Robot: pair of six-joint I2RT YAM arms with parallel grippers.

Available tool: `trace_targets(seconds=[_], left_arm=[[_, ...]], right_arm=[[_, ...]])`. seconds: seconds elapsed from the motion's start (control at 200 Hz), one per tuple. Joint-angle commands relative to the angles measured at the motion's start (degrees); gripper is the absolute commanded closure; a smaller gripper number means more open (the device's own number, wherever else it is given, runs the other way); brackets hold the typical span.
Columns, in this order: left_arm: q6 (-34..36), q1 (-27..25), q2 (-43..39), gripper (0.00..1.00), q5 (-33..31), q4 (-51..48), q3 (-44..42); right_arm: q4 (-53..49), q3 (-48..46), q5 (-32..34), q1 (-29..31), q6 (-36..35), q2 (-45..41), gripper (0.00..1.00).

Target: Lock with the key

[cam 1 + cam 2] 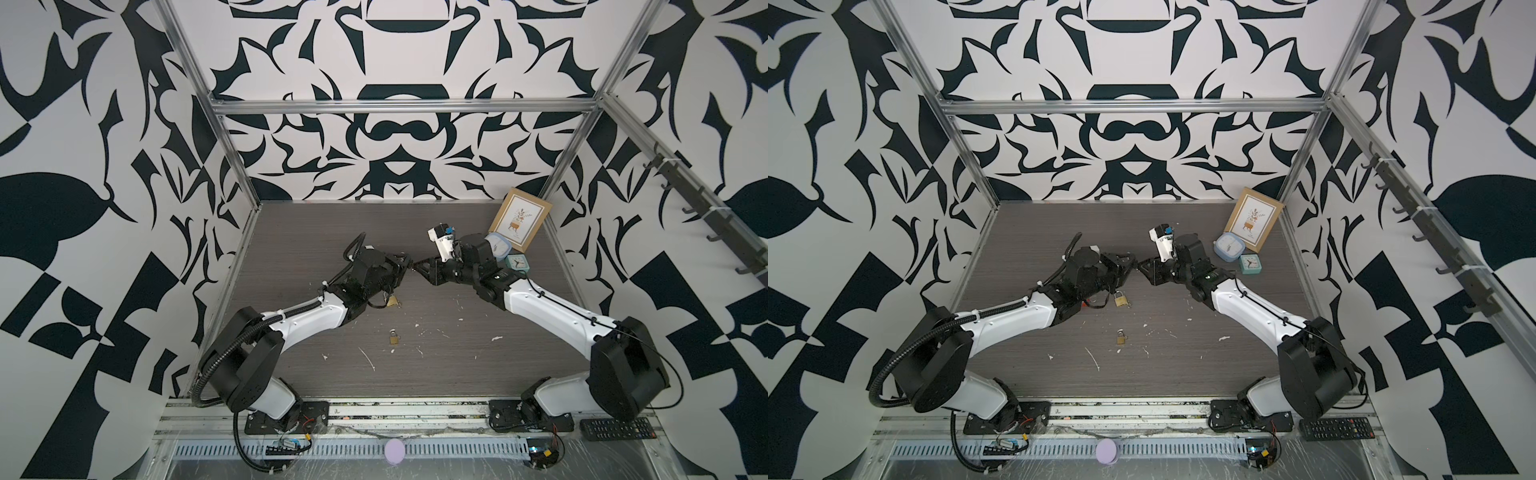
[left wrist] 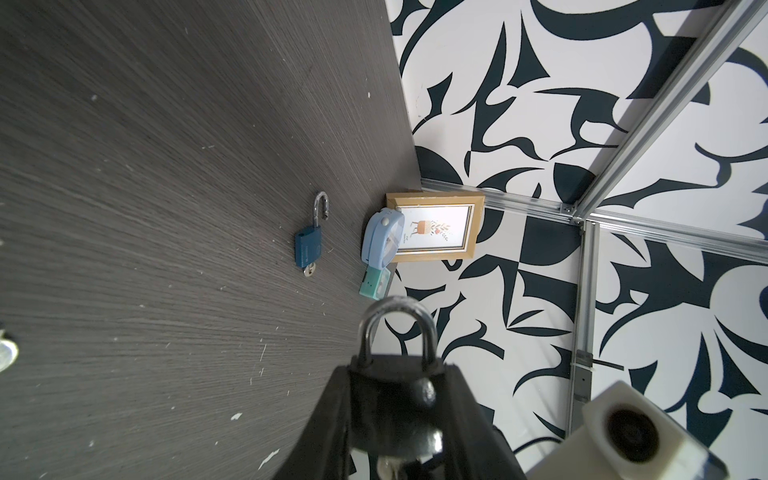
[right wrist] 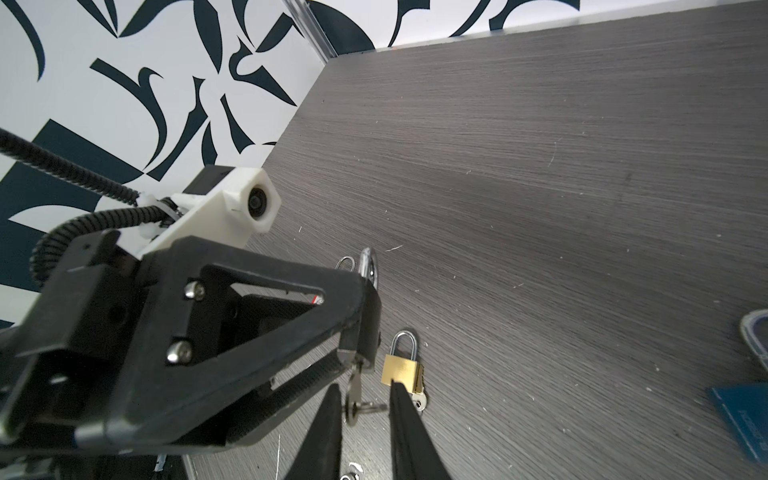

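Note:
My left gripper [image 2: 399, 368] is shut on a dark lock [image 2: 395, 399], whose closed silver shackle [image 2: 397, 328] sticks out past the fingertips. In the right wrist view a silver key [image 3: 354, 384] hangs from the lock's underside, with a second key on its ring lying crosswise. My right gripper [image 3: 365, 386] stands with one finger on each side of that key, the jaws a narrow gap apart. In both top views the two grippers meet tip to tip above the middle of the table [image 1: 409, 266] [image 1: 1136, 268], and the lock is hidden there.
A brass padlock [image 3: 401, 370] [image 1: 1120, 299] with a key lies under the left arm, and a smaller one [image 1: 394, 338] sits nearer the front. A blue padlock [image 2: 306, 247] lies with its shackle open. Picture frame [image 1: 520, 219] and two clocks [image 1: 1228, 246] [image 1: 1250, 263] stand back right.

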Motion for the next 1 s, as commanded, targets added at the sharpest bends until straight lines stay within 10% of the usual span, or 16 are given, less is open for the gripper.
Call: trace_targets(seconds=[0.0, 0.995], left_arm=[[-0.6, -0.17, -1.16, 1.0, -0.16, 0.78, -0.55], [2.51, 8.05, -1.64, 1.0, -1.02, -1.06, -0.49]], right_arm=[[0.52, 2.81, -0.23, 0.32, -1.01, -0.09, 0.81], [0.16, -6.7, -2.62, 0.54, -1.02, -5.56, 1.0]])
